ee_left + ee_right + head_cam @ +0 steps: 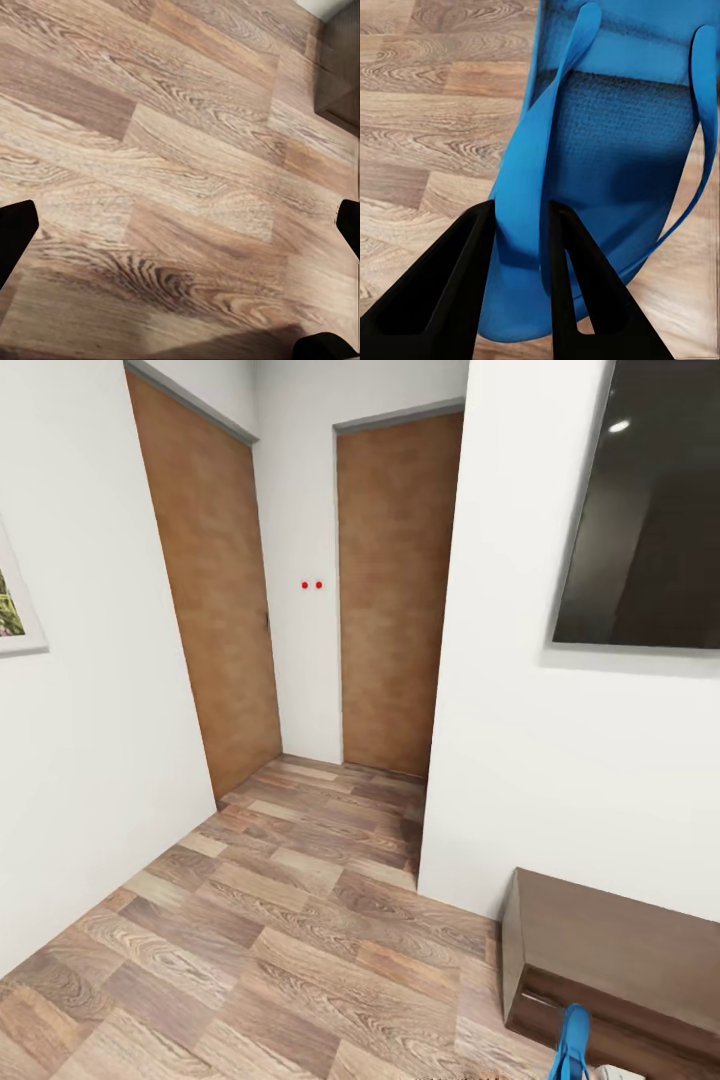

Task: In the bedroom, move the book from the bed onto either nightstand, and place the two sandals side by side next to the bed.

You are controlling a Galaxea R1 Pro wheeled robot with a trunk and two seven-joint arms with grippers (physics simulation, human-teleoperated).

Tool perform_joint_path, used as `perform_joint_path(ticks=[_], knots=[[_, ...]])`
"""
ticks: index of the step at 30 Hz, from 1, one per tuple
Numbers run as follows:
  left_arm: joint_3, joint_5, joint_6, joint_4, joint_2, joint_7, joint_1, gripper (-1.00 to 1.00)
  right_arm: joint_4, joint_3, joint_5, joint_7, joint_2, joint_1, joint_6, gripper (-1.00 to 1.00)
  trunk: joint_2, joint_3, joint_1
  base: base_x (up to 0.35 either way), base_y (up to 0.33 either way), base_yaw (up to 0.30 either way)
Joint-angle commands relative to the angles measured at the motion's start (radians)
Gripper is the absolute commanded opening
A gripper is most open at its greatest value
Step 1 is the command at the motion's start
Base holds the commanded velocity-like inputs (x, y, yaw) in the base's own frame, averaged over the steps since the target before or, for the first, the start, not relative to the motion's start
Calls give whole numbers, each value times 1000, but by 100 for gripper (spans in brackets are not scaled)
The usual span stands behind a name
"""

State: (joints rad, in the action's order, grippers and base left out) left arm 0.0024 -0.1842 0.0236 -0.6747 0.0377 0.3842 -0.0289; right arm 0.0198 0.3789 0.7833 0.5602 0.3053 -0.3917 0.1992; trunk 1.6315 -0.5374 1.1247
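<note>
Left gripper [184,225]: my fingers are spread wide with nothing between them, hanging above the wood-plank floor [150,150].
Framed picture [15,610]: at the left edge of the head view, on the white wall; no lettering I can make out.
Doors [215,590]: two plain brown panels in the corner ahead; between them two small red dots [312,585], no label legible.
Screen [645,510]: dark panel on the right-hand wall, blank, no brand visible.
TV bench [610,950]: low dark wood, under the screen, at my lower right.
Right gripper [521,217]: my fingers are pinched onto the sandal's edge and strap.
Sandal [615,150]: bright blue, hanging from my right hand above the floor, beside the bench.
Handling: I judge it light, flexible and likely to swing; the textured sole should grip well. A hold on the sole edge near the strap, as I have it, seems sound.
Writing on sandal: none I can see.
</note>
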Motion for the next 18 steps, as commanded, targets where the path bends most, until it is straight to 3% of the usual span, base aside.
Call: perform_joint_path(ticks=[1, 6, 18], knots=[[0, -8, 3, 0, 0, 5, 0, 100, -1, 8, 8, 4, 0, -1, 3, -100, 1, -1, 0, 0, 0, -250], [0, -8, 3, 0, 0, 5, 0, 100, -2, 8, 8, 4, 0, -1, 3, -100, 1, -1, 0, 0, 0, -144], [1, -8, 3, 0, 1, 5, 0, 100, -3, 8, 8, 3, 0, -1, 3, -100, 1, -1, 0, 1, 0, -12]])
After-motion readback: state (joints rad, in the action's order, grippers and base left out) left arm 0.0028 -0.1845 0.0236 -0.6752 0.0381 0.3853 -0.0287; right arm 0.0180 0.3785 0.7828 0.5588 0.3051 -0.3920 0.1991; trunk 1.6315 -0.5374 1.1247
